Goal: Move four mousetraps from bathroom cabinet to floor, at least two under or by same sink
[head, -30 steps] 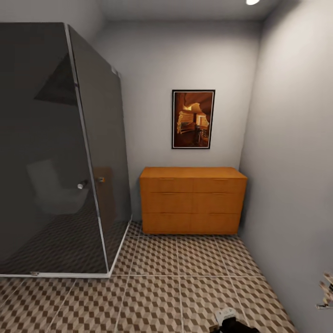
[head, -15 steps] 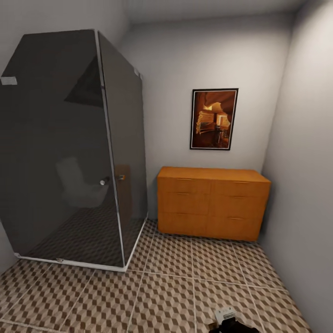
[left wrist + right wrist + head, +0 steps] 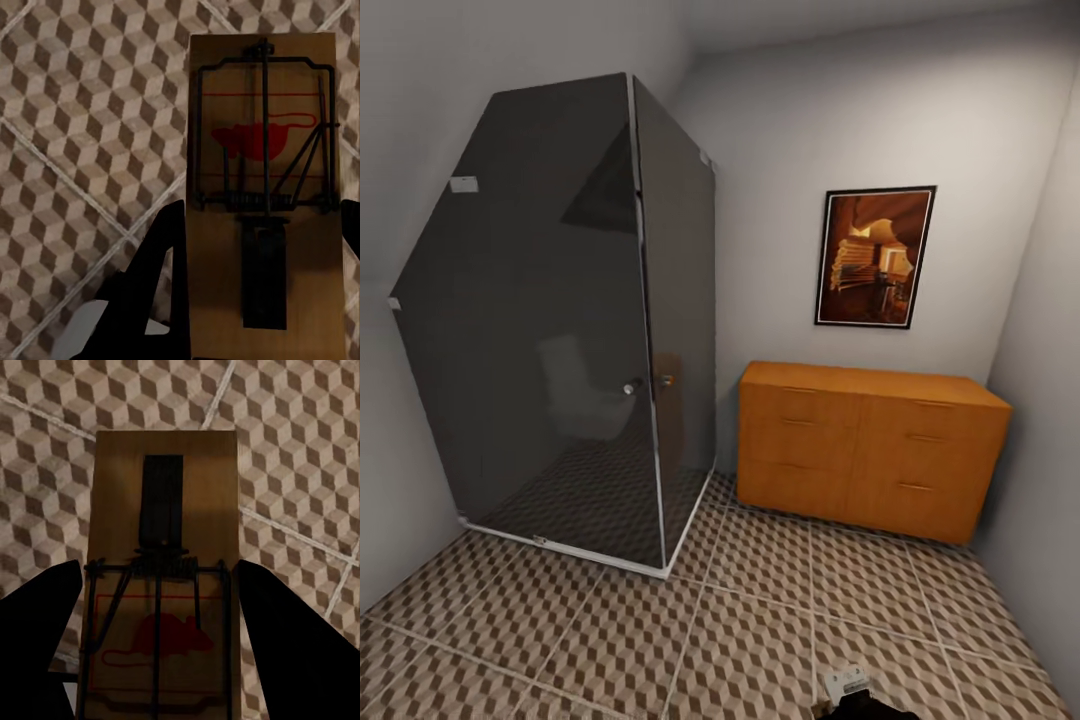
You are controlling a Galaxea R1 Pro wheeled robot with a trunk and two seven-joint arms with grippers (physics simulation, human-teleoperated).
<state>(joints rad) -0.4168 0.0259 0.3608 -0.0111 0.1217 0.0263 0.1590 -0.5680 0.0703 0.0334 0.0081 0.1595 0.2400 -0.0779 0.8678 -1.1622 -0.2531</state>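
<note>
Left gripper [image 3: 259, 225] clamped on one mousetrap [image 3: 262, 135]; right gripper [image 3: 161, 585] clamped on another mousetrap [image 3: 165, 577], above bathroom floor [image 3: 67, 112].

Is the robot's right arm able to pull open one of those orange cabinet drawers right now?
Probably not. The right tool is shut on a mousetrap, so it has no free grip, and the cabinet stands across the tiled floor, apparently beyond arm's reach.
</note>
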